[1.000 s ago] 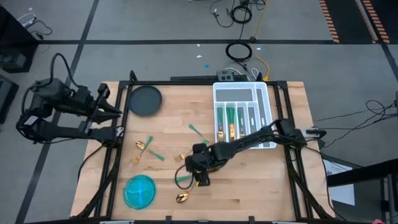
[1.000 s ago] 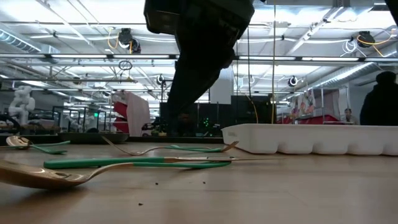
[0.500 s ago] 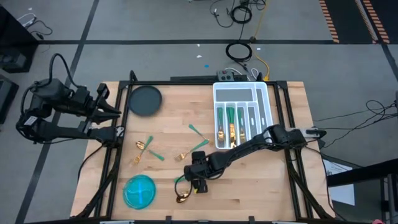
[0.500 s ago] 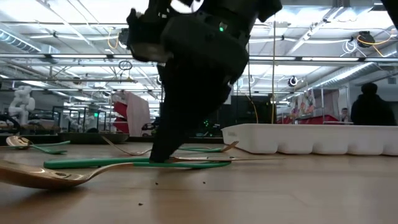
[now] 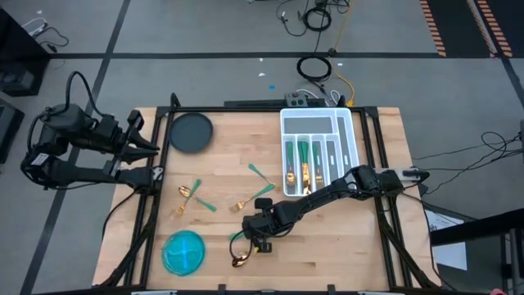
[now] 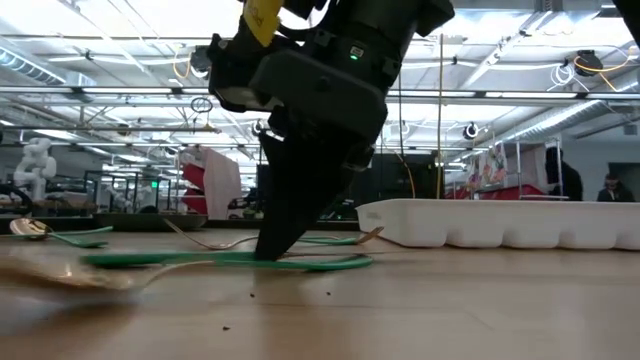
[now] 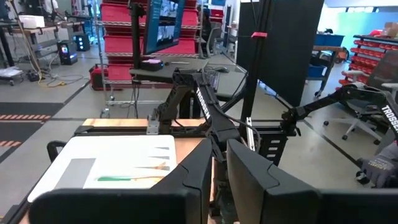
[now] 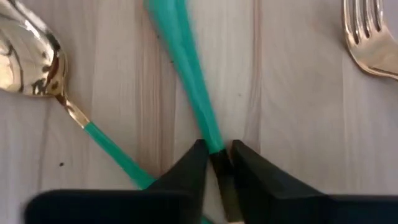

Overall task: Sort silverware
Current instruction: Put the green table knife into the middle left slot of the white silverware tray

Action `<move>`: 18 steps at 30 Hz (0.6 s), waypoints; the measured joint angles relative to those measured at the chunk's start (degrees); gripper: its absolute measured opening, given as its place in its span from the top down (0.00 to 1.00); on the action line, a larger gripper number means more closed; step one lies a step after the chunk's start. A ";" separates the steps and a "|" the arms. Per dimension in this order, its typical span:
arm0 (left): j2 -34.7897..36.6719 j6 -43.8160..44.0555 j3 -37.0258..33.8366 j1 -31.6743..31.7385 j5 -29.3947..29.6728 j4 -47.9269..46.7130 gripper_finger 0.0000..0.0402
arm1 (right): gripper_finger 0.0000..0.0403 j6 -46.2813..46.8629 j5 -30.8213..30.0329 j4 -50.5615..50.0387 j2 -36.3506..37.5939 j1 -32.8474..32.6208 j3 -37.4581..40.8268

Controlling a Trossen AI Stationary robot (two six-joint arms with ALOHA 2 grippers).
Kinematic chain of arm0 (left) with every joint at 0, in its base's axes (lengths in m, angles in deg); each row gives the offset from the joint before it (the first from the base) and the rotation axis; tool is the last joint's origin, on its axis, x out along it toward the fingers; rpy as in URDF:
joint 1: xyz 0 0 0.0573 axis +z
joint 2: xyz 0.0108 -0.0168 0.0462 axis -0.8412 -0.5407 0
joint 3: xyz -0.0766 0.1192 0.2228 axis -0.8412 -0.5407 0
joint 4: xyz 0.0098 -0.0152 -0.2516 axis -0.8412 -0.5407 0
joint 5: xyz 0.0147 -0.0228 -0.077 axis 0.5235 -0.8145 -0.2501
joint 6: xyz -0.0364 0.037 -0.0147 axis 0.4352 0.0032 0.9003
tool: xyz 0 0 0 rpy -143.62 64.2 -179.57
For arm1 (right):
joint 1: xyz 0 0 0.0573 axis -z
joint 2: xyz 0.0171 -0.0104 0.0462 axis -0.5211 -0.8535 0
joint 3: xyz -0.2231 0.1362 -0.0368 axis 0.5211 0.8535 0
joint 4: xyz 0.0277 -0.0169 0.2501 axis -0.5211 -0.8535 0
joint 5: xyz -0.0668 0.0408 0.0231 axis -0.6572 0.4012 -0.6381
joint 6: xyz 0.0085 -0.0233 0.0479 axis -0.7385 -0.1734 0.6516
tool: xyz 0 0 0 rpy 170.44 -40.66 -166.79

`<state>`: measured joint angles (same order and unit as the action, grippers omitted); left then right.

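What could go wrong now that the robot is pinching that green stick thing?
1. The right gripper pinches the teal handle close to one end, not its middle. When lifted, the long free part might droop, twist or slip out.
2. The spoon has its handle running right up under one finger, so it could get dragged along or knocked aside.
3. The fork lies nearby and a swinging handle might bump it.

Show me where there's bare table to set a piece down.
Bare wood lies right of the right gripper, below the white tray; also between the dark plate and tray. Crowded: the loose silverware and the blue bowl.
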<state>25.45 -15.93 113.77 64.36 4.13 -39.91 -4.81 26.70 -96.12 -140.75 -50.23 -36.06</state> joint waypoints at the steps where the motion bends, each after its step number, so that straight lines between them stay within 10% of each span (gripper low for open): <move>1: 0.00 -0.01 0.00 0.00 0.00 0.00 0.86 | 0.94 0.23 0.42 -0.14 -0.02 0.01 0.00; 18: 0.00 -0.04 0.00 0.00 -0.02 -0.65 0.86 | 1.00 5.47 -1.09 -10.20 0.18 0.28 -9.73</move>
<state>25.45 -15.98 113.77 64.36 4.11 -40.56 0.66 25.62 -106.31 -140.57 -49.95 -45.80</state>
